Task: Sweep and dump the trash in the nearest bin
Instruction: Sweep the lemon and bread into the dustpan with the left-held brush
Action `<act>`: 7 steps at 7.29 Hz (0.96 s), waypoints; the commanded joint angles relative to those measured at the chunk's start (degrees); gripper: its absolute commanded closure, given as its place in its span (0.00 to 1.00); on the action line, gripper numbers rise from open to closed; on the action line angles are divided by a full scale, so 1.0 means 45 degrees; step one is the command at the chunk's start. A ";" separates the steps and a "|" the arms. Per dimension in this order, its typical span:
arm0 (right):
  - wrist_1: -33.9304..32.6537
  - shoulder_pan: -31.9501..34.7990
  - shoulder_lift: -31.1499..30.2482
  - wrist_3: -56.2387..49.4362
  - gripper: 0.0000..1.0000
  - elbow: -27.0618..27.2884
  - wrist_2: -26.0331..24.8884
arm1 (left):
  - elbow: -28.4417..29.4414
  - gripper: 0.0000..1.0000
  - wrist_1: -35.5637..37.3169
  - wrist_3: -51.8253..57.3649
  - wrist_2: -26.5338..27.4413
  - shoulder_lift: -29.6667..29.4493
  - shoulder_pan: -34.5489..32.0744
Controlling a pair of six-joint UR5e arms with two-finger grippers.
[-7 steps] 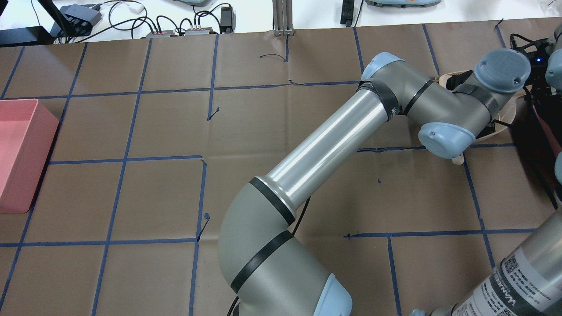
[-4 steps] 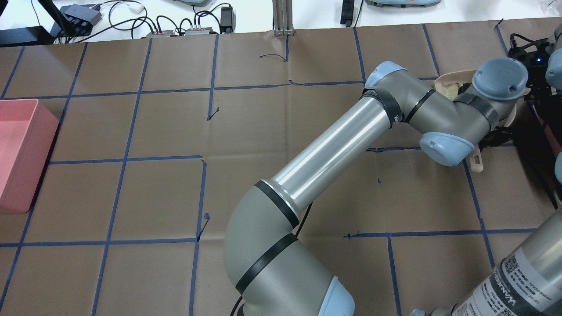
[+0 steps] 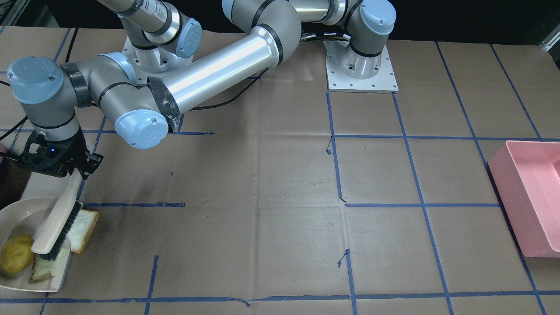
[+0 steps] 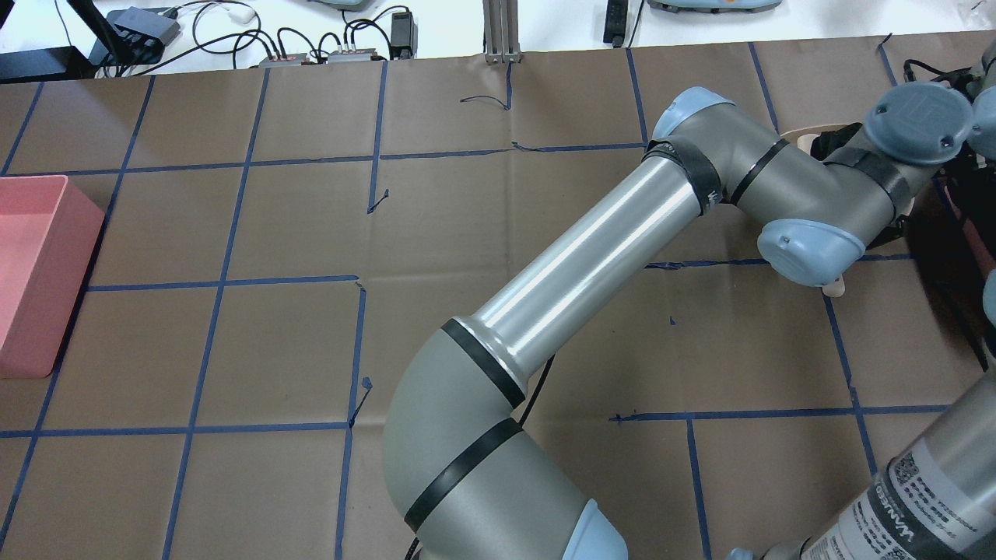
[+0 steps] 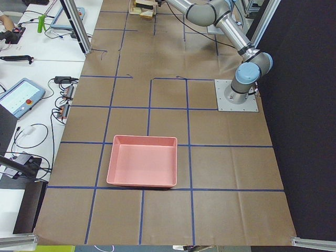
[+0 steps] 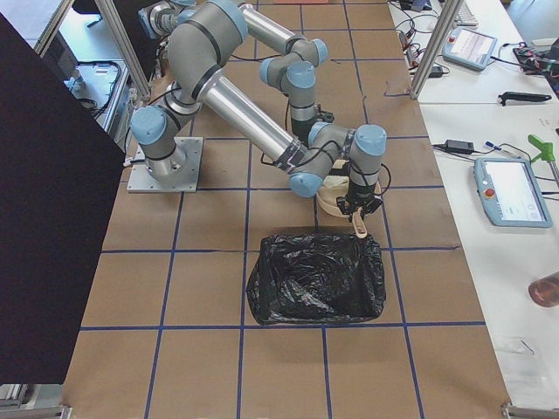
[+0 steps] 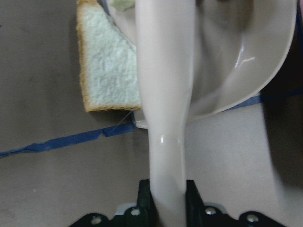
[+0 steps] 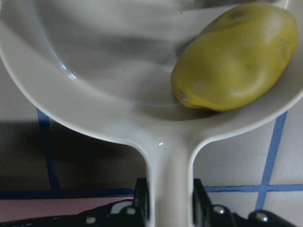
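Two toy bread slices and one fruit at one end of the table, seen from across it. With the left gripper (image 3: 78, 171) clamped on the cream handle of a brush (image 3: 53, 225), black bristles down across the lip of a cream dustpan (image 3: 19, 212). In the pan, a yellow-green fruit (image 3: 16, 253) and one toy bread slice (image 3: 41, 271); across the pan's edge and partly under the bristles, the second slice (image 3: 85, 227). Well apart at the other end, a large pink tub (image 3: 538, 197).

From overhead, hides nearly all of that beneath the left arm (image 4: 576, 257); shows only a strip of the pan's rim and the handle's tip past the wrist.

From the left end, sets the tub in the foreground and the pan and brush at the far end, too small to read.

From the right end, catches both arms bunched over the pan, with a black bag (image 6: 314, 275) spread over a boxy shape just beside it.

At the left wrist, finds fingers (image 7: 143, 205) narrow on the brush handle, the second slice lying across the pan's lip.

At the right wrist, finds the right gripper (image 8: 169, 196) closed on the dustpan's handle, the fruit lying against the bowl's wall, and a thin pink sliver of the near bin (image 8: 47, 205) next to a dark shadow.
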 commanded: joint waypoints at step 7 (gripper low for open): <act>0.0272 0.0150 -0.0019 0.0019 1.00 0.0019 0.0137 | 0.0118 1.00 -0.2247 -0.3941 -0.0085 -0.0546 -0.0225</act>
